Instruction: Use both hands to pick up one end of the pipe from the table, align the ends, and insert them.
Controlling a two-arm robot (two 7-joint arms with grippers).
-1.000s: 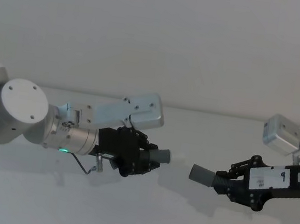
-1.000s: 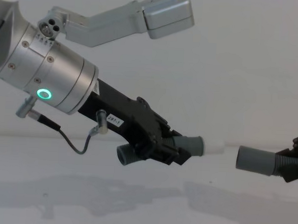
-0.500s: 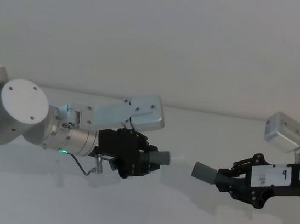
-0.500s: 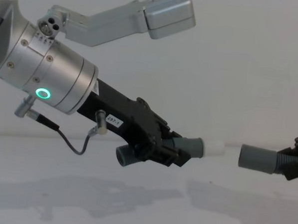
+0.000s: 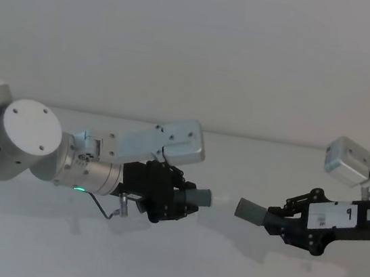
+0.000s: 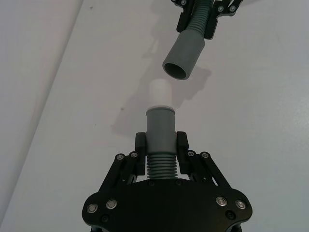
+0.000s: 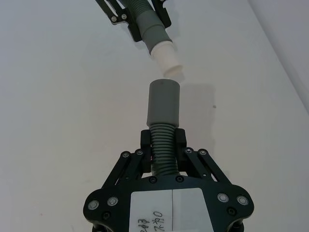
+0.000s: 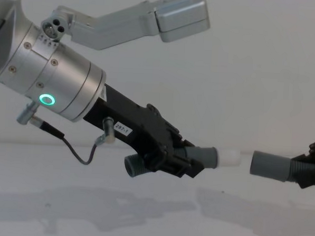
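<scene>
My left gripper (image 5: 178, 203) is shut on the curved grey pipe piece (image 8: 202, 157), held above the white table (image 5: 155, 264). Its collar end with the white tip (image 8: 230, 157) points toward the right arm. My right gripper (image 5: 284, 224) is shut on the ribbed part of the straighter pipe piece (image 5: 249, 210), whose round grey mouth (image 6: 175, 69) faces the white tip. In the left wrist view the tip (image 6: 160, 92) sits a short gap from the mouth, slightly off its axis. In the right wrist view the tip (image 7: 169, 61) hangs just beyond the grey piece (image 7: 164, 104).
A pale wall rises behind the table's far edge (image 5: 253, 138). The left arm's thick silver body with a green light ring (image 8: 46, 99) fills the left side. A loose thin cable (image 8: 81, 153) hangs under the left wrist.
The left gripper has pushed its piece a little to the right and the right piece has risen slightly, so the gap between the white tip and the grey mouth has shrunk.
</scene>
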